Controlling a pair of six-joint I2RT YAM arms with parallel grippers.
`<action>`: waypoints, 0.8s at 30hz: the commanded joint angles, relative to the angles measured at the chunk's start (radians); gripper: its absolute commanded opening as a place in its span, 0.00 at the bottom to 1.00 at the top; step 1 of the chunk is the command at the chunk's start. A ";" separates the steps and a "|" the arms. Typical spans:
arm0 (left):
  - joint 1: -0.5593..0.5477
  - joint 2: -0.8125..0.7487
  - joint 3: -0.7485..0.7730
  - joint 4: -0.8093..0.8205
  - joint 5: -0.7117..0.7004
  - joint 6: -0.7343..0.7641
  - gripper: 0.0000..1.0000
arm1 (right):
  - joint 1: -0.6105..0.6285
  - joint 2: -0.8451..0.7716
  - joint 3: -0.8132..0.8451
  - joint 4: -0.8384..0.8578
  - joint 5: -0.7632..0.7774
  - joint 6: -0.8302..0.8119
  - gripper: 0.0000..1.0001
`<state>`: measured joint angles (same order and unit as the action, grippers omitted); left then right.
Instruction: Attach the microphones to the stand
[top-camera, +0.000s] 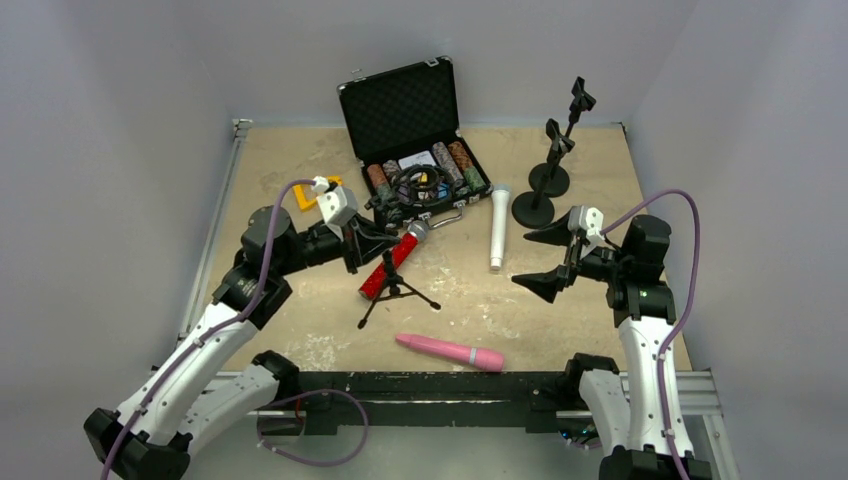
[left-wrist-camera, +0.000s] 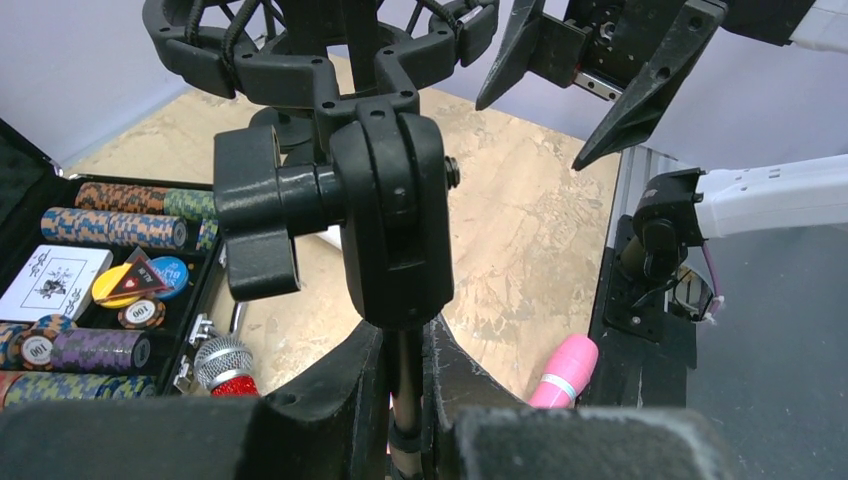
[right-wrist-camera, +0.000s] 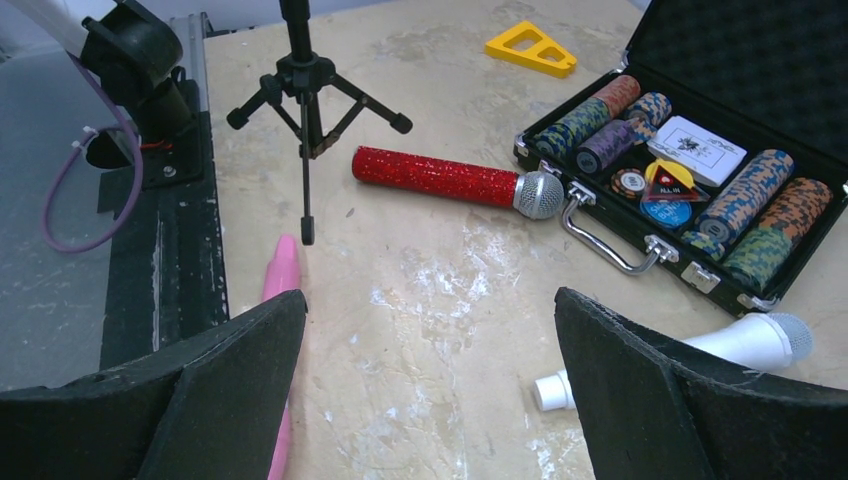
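Black tripod stand (top-camera: 392, 283) gripped at its pole by the outstretched left gripper (left-wrist-camera: 403, 375); right gripper (top-camera: 520, 260) hovers, jaws wide.

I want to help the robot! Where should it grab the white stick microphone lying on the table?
Probably the white stick microphone mid-handle, from straight above, the open right gripper straddling it: it lies flat with bare table either side.

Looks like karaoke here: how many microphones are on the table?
2: red microphone by the tripod stand, white microphone right of the case.
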<state>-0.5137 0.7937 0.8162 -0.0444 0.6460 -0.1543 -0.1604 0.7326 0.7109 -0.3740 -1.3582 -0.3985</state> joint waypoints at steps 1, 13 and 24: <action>-0.018 0.044 0.087 0.156 -0.003 0.014 0.00 | -0.007 0.000 -0.003 0.005 -0.036 -0.018 0.99; -0.035 0.203 0.148 0.205 0.024 0.057 0.00 | -0.008 -0.001 0.007 -0.017 -0.039 -0.037 0.99; -0.036 0.303 0.174 0.224 0.039 0.104 0.00 | -0.008 0.003 0.013 -0.030 -0.041 -0.051 0.99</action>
<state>-0.5446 1.0798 0.9218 0.0544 0.6544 -0.0898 -0.1638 0.7330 0.7113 -0.3977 -1.3655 -0.4286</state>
